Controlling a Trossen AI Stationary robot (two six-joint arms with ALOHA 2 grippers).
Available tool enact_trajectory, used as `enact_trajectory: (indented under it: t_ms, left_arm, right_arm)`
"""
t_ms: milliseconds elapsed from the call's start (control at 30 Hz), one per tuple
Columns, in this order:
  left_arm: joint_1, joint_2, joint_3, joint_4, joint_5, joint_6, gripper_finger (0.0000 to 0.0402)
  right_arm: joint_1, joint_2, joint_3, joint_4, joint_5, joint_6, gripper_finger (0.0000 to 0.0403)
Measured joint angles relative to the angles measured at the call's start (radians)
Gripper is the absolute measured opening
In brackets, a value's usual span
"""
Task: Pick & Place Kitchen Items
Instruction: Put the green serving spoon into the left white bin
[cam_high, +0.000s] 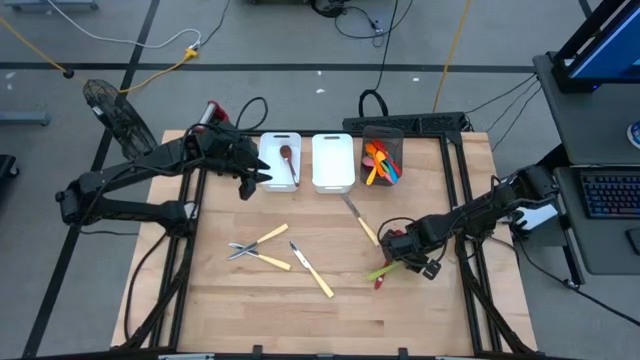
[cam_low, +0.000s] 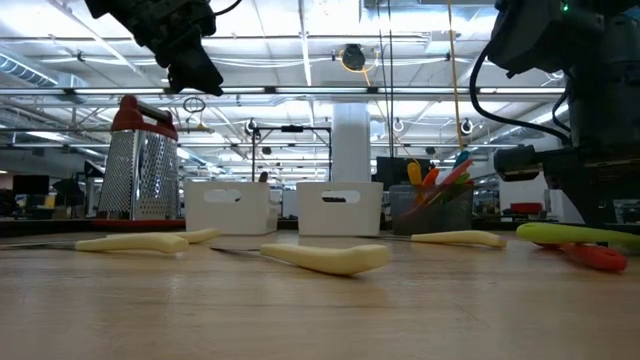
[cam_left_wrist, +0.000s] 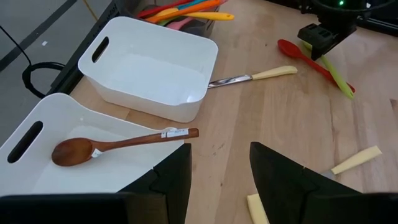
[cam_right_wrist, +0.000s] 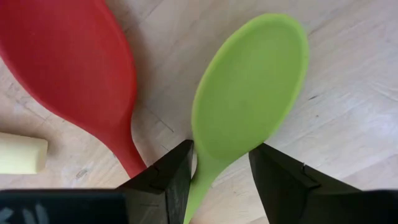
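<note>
Here, at the lower right of the high view, the right gripper (cam_right_wrist: 217, 177) is being held low over the table — its parted fingers are straddling the neck of the green spoon (cam_right_wrist: 249, 87), with the red spoon (cam_right_wrist: 74, 68) lying just beside. The spoon is not actually being pinched yet. The left gripper (cam_left_wrist: 219, 180) is being held part-open and empty at the white bin (cam_left_wrist: 37, 168), where a wooden spoon (cam_left_wrist: 118, 144) is lying.

No legible text, brand, number or sign in any view. The wooden spoon (cam_left_wrist: 118, 144) carries a small white tag (cam_left_wrist: 175, 132) on its handle; any print on it cannot be read.
</note>
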Motion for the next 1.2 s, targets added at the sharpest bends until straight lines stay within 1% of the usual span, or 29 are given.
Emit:
enact_trajectory:
  t_ms: [100,267,367,467,700,800,1200]
  left_arm:
    - [0.000,0.000,0.000,0.011,0.000,-0.001,0.0168]
    - [0.000,0.000,0.000,0.012,0.000,-0.002,0.0168]
    - [0.000,0.000,0.000,0.012,0.000,-0.002,0.0168]
    - [0.000,0.000,0.000,0.012,0.000,-0.002,0.0168]
    - [0.000,0.000,0.000,0.012,0.000,-0.003,0.0168]
    - [0.000,0.000,0.000,0.012,0.000,-0.004,0.0168]
    - [0.000,0.000,0.000,0.011,0.000,-0.007,0.0168]
  right_arm:
    - [0.000,0.000,0.000,0.003,0.004,0.007,0.0155]
    - [0.000,0.000,0.000,0.003,-0.022,-0.002,0.0154]
    - [0.000,0.000,-0.005,0.021,-0.026,-0.009,0.0146]
    - [0.000,0.000,-0.013,0.047,-0.026,-0.021,0.0128]
    - [0.000,0.000,-0.014,0.055,-0.025,-0.027,0.0066]
    - [0.000,0.000,-0.014,0.049,-0.026,-0.027,0.0051]
    - [0.000,0.000,-0.014,0.058,-0.028,-0.054,0.0044]
